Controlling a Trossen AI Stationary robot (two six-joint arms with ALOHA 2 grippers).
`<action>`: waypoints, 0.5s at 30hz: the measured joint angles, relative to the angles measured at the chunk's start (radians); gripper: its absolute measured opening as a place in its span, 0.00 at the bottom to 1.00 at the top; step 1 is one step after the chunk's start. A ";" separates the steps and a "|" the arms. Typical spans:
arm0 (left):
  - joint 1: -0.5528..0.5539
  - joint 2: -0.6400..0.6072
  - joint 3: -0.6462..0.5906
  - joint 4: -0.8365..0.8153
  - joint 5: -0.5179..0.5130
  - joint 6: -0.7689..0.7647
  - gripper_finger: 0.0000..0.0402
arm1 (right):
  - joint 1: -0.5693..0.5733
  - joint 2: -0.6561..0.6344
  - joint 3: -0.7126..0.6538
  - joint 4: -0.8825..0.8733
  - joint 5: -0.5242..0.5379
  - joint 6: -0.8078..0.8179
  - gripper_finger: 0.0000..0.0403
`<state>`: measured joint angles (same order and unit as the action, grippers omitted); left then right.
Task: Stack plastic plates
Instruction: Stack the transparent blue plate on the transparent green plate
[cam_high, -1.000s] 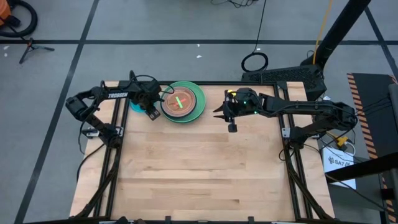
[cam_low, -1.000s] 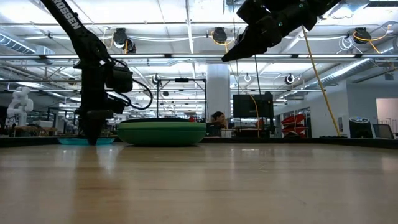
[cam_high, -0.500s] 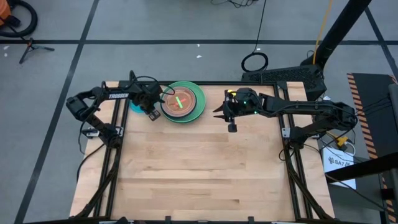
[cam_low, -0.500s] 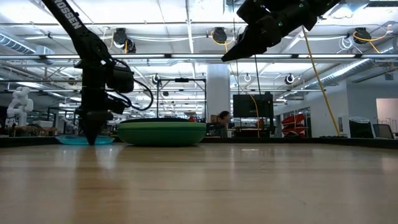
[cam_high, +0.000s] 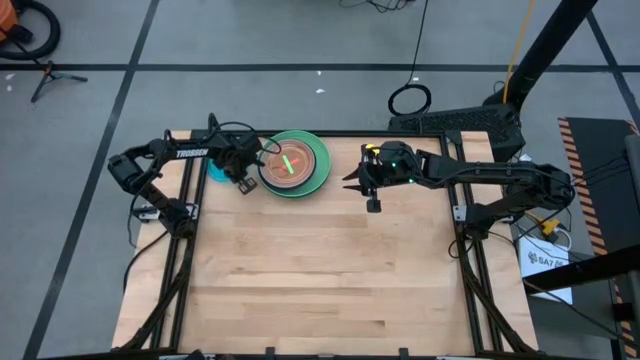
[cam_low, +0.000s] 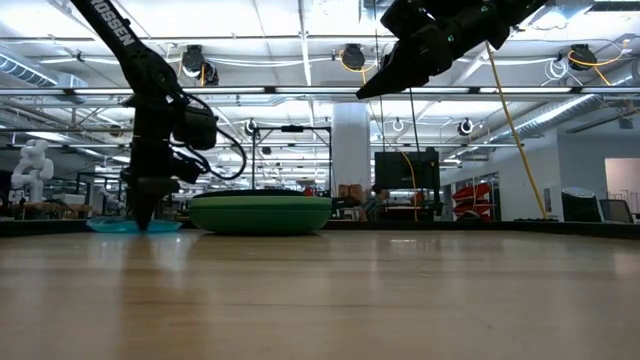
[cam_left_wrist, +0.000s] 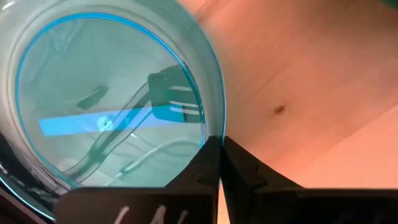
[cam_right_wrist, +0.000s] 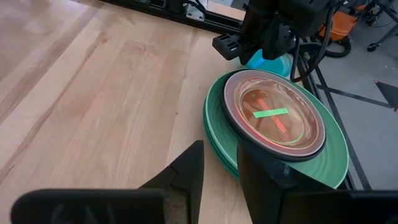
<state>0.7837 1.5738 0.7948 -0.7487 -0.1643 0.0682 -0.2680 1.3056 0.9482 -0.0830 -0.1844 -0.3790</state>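
Left end effector (cam_high: 237, 181) is sitting low at the upper left of the worktop (cam_high: 330, 280), fingers together, tips touching the rim of the small blue plate (cam_left_wrist: 106, 99). Just right of it the plate stack (cam_high: 294, 164) is resting, mint green at the bottom. Right end effector (cam_high: 352, 179) is hovering right of the stack, fingers slightly apart, holding nothing.
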 joint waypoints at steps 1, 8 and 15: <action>0.000 0.000 0.001 -0.007 0.002 0.000 0.02 | 0.000 0.000 0.000 0.000 0.000 0.000 0.22; -0.001 -0.021 0.001 -0.039 0.008 -0.003 0.02 | 0.000 0.000 0.000 0.000 0.000 0.000 0.22; 0.000 -0.131 0.001 -0.088 0.006 -0.039 0.02 | 0.000 0.000 0.000 0.004 0.000 0.000 0.22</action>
<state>0.7841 1.4430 0.7959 -0.8365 -0.1581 0.0295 -0.2677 1.3056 0.9482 -0.0793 -0.1844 -0.3790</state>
